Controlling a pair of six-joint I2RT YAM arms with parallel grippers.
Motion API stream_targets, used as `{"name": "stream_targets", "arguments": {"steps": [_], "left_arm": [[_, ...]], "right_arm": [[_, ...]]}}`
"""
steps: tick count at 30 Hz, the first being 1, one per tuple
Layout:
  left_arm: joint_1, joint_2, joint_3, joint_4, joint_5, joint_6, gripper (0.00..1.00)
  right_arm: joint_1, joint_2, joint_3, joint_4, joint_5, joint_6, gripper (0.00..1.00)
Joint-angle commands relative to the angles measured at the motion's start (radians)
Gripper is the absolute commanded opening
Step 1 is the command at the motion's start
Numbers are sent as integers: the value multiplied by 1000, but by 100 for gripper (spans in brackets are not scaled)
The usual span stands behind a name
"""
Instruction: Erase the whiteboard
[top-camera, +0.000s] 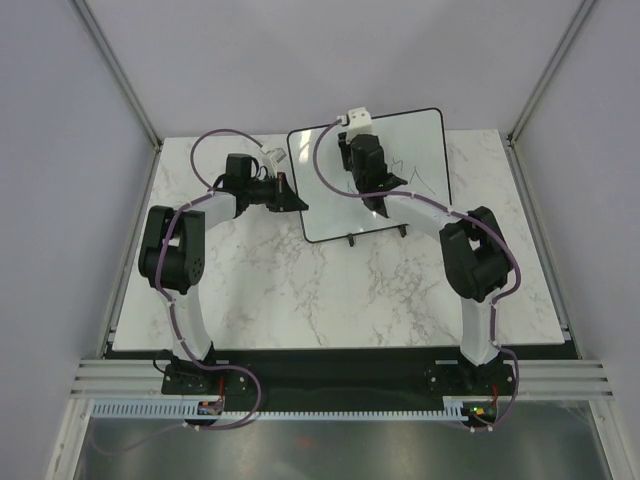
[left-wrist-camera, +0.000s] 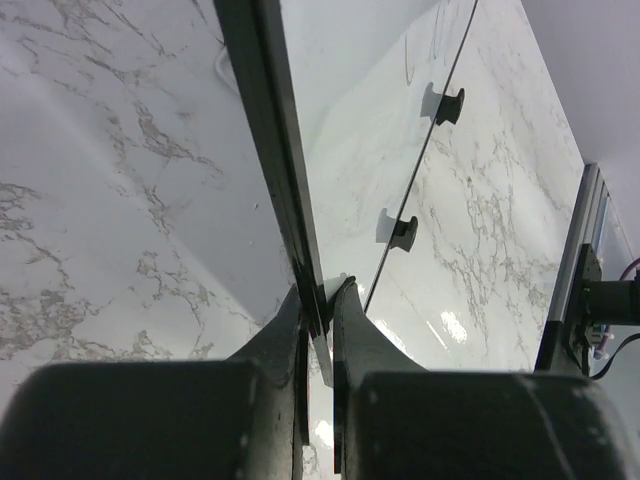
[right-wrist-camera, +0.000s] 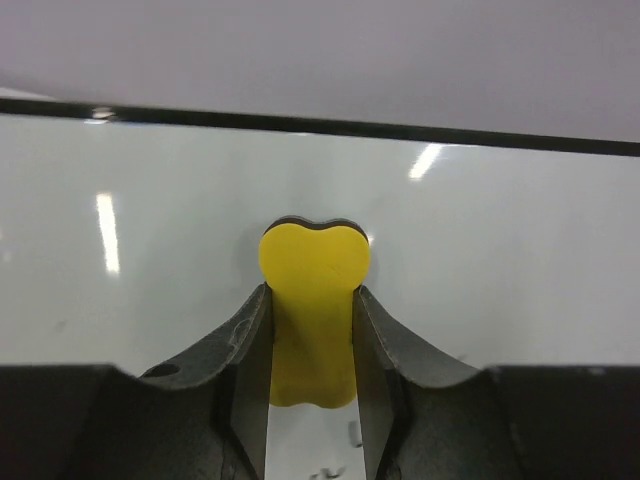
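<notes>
The whiteboard (top-camera: 420, 140) stands tilted on two black feet at the back of the marble table, with black pen marks (top-camera: 420, 178) near its right middle. My left gripper (top-camera: 293, 194) is shut on the board's left edge; in the left wrist view the black frame (left-wrist-camera: 275, 170) sits pinched between my fingers (left-wrist-camera: 318, 310). My right gripper (top-camera: 358, 140) is shut on a yellow eraser (right-wrist-camera: 312, 300) and presses it flat against the white surface (right-wrist-camera: 500, 260) near the board's top edge (right-wrist-camera: 400, 130). Small pen marks (right-wrist-camera: 352, 435) show just below the eraser.
The white block (top-camera: 358, 118) at the board's top edge is part of my right gripper. The board's feet (left-wrist-camera: 403, 232) rest on the marble table (top-camera: 300, 290). Grey walls close in the back and sides; a metal rail (top-camera: 330, 375) runs along the near edge.
</notes>
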Motion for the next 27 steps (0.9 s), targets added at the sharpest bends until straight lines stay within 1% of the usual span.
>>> {"name": "stream_targets", "arguments": {"steps": [1,5,12,14,16,20,24,26,27], "left_arm": [[-4,-12,27,31,-127,153,2],[-6,-8,27,28,-127,153,2],[-9,-7,32,19,-131,156,2],[-9,-5,35,17,-131,156,2],[-9,-7,33,14,-134,156,2],[-9,-16,27,11,-134,156,2],[-9,-13,30,11,-131,156,2],[-9,-13,32,9,-131,156,2],[-9,-13,32,9,-130,158,2]], "right_arm": [[-65,-7,-3,-74,66,-25,0],[-36,20,40,-101,4,-20,0],[136,86,118,-97,-115,-48,0],[165,111,148,-100,-129,-46,0],[165,119,165,-104,-109,-29,0],[107,82,113,-103,-68,14,0],[-34,-30,-8,-100,9,37,0],[-89,-76,-100,-86,26,38,0],[-144,-114,-129,-77,24,41,0]]}}
